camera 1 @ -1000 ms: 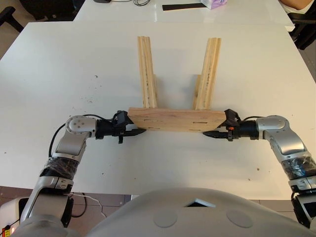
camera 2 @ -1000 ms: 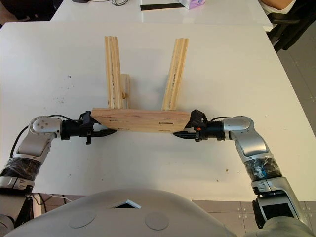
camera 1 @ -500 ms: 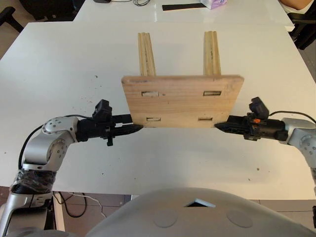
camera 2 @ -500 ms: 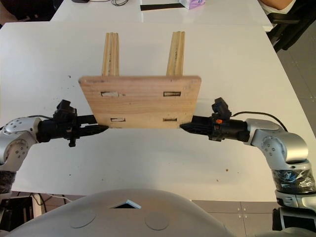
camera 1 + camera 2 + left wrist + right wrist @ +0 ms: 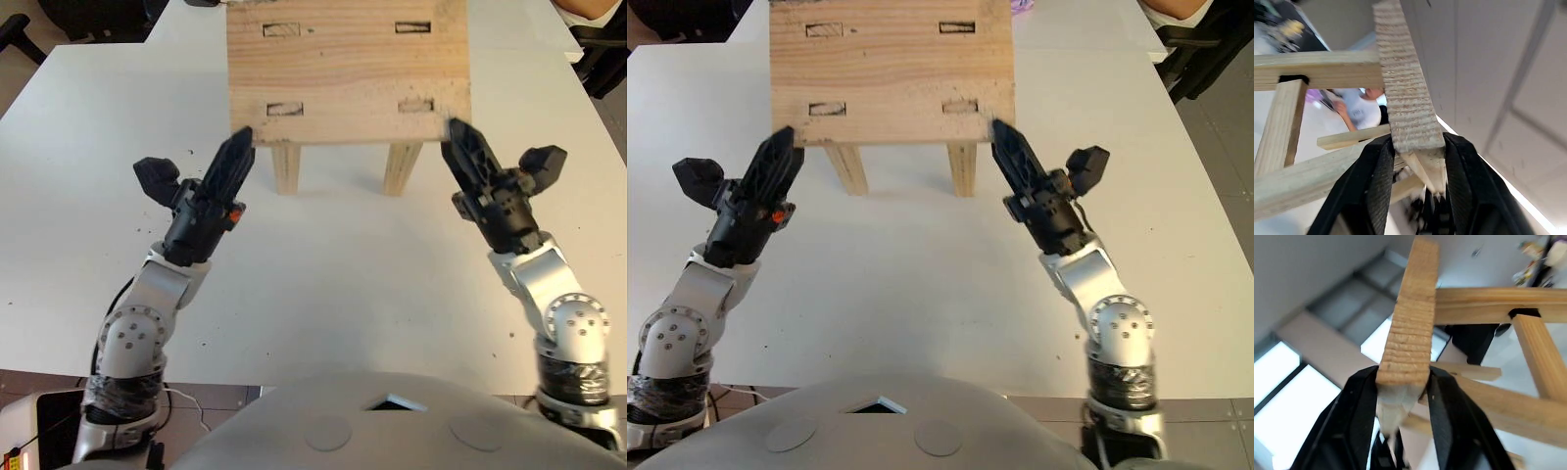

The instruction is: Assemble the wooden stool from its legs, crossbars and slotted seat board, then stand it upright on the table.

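The assembled wooden stool is held with its slotted seat board (image 5: pixel 348 69) on top and tilted towards me. Two near legs (image 5: pixel 285 166) (image 5: pixel 402 168) point down at the white table (image 5: pixel 323 274); I cannot tell whether they touch it. My left gripper (image 5: pixel 239 145) is shut on the board's near left corner, my right gripper (image 5: pixel 457 135) on its near right corner. In the left wrist view the fingers (image 5: pixel 1376 181) clamp the board's edge (image 5: pixel 1405 98), with crossbars (image 5: pixel 1317 68) behind. The right wrist view has fingers (image 5: pixel 1359 411) pinching the board's edge (image 5: pixel 1410 333) the same way.
Bare table lies between my arms and towards the front edge (image 5: pixel 323 377). A dark chair (image 5: pixel 602 59) stands off the table's far right corner. Small dark specks (image 5: pixel 176 196) mark the table on the left.
Both grippers rose and swung the stool from lying with legs pointing away to seat up and legs down. The seat board has moved farther from me and higher.
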`<state>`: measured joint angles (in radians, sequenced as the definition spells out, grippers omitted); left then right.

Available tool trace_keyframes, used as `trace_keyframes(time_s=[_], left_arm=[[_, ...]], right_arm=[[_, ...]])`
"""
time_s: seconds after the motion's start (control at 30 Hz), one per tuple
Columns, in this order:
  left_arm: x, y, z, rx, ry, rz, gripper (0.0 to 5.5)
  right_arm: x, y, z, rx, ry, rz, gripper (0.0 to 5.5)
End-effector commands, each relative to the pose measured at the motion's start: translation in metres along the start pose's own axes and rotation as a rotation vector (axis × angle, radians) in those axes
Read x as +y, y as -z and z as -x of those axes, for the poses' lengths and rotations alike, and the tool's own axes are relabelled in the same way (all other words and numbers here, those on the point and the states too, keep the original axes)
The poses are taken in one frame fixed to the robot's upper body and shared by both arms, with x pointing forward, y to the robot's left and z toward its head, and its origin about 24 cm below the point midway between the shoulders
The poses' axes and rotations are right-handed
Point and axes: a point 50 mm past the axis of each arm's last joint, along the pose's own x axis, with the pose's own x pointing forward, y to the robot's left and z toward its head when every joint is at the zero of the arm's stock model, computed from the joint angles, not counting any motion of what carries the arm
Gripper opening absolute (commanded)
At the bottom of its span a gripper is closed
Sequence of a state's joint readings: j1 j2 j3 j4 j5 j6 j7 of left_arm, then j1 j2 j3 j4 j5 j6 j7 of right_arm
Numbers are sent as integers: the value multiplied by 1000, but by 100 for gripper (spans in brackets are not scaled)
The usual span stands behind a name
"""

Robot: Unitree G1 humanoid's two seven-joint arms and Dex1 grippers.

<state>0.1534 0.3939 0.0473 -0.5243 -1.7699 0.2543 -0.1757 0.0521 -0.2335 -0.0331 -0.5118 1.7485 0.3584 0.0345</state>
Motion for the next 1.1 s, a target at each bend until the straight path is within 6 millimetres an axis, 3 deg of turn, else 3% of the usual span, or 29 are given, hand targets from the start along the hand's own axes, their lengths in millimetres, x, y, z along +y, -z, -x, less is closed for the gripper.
trace_keyframes(time_s=[0.03, 0.17, 0.27, 0.43, 0.57, 0.7, 0.87, 0.9, 1.0, 1.1], left_arm=[[-53, -6, -34, -222, -47, 287, 138], [-46, -13, -39, -312, -215, 307, 133], [-46, -12, -39, -348, -279, 321, 133], [-9, -3, -28, -385, -513, 310, 133], [41, 6, -11, -420, -678, 291, 133], [58, 19, -5, -419, -726, 269, 133], [46, 14, -13, -427, -652, 229, 133], [41, 11, -16, -420, -605, 207, 133], [12, 1, -25, -444, -389, 168, 203], [1, -8, -26, -493, -315, 140, 247]], right_arm=[[79, -12, -27, -260, -88, -420, 135], [75, -11, -24, -260, 23, -450, 132], [57, -6, -22, -236, 175, -477, 132], [26, -4, -22, -281, 411, -489, 133], [-8, 2, -20, -321, 581, -469, 133], [-39, 8, -6, -345, 700, -451, 133], [-38, 3, -13, -348, 620, -372, 133], [-35, 2, -15, -349, 582, -338, 170], [-4, -7, -25, -354, 358, -239, 216], [9, -16, -26, -382, 268, -203, 259]])
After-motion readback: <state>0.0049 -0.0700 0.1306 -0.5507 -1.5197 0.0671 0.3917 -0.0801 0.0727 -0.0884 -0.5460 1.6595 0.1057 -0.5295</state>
